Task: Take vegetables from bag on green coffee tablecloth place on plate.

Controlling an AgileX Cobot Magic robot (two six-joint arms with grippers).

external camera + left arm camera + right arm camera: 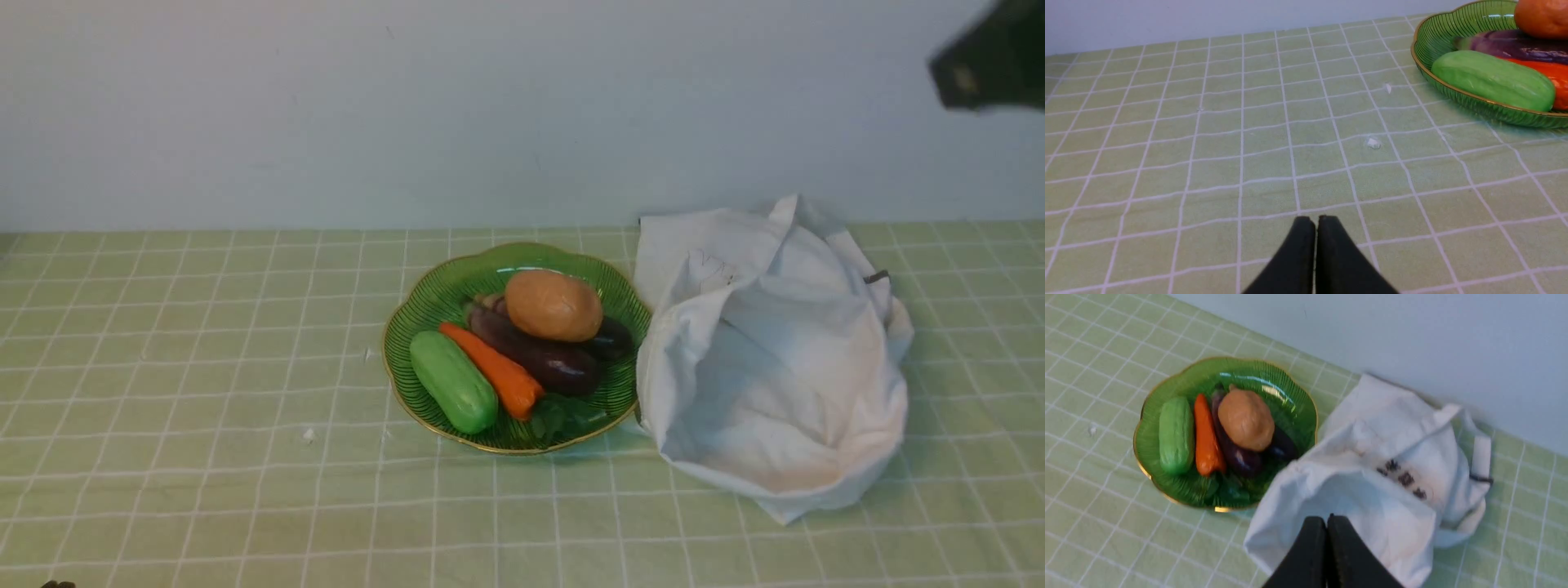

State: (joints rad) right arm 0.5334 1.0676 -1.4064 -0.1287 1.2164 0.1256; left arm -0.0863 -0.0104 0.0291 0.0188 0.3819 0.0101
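One potato lies on top of the pile in the plate, toward the plate's back. It is oval, and its long axis runs roughly side to side in the front view, with the right end dipping slightly nearer the camera. It rests across two dark aubergines, which slant from back left to front right beneath it. Left of them a carrot and a cucumber lie side by side on the same slant, and some leafy greens sit at the plate's near edge.

Just right of the plate, touching or nearly touching its rim, sits the crumpled white bag, with a small grey tag on its far right side. Everything rests on the green checked tablecloth, in front of a pale wall.

The left gripper hangs low over bare cloth, well to the left of the plate, its two fingers pressed together and holding nothing. The right gripper hovers high above the bag, its fingers likewise closed against each other and empty.
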